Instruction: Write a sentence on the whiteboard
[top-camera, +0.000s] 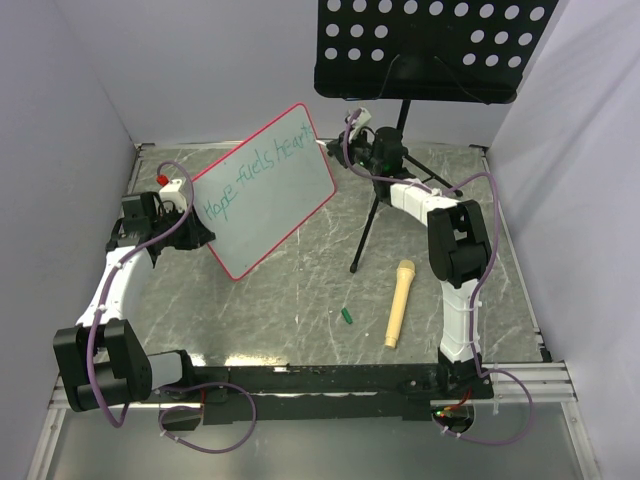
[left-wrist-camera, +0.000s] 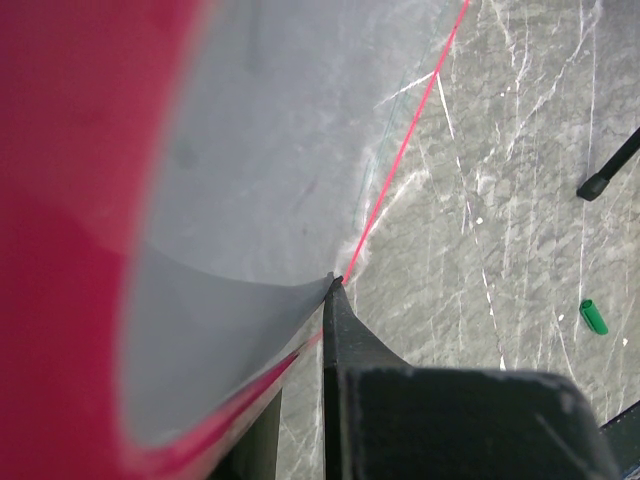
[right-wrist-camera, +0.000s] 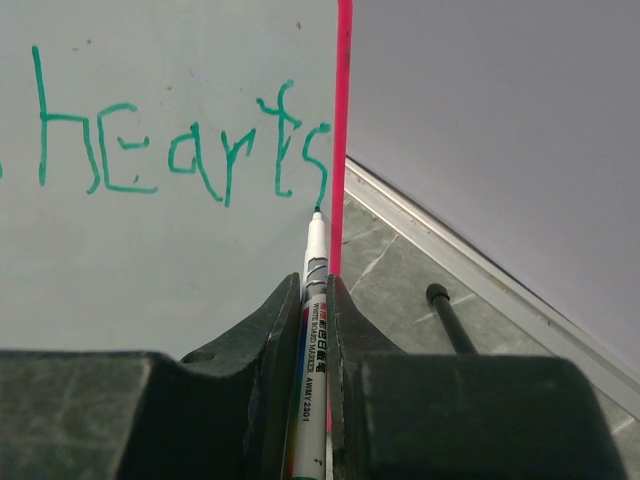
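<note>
Up at 12 o'clock your right gripper (right-wrist-camera: 316, 295) pinches the marker (right-wrist-camera: 314, 250), tip closing the sentence (right-wrist-camera: 180, 150); left gripper (top-camera: 200, 232) clamps the whiteboard (top-camera: 270, 205) — tilted for writing.

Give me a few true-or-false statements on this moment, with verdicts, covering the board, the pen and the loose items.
1. The right hand holds a marker with its tip at the last letter of the sentence on the whiteboard. True.
2. A green cap lies on the table, apart from the whiteboard. True.
3. The whiteboard lies flat. False: it stands tilted, its edge clamped by the left hand.
4. The writing is red. False: it is teal-green.
5. The beige microphone stands upright. False: it lies on the table.
</note>
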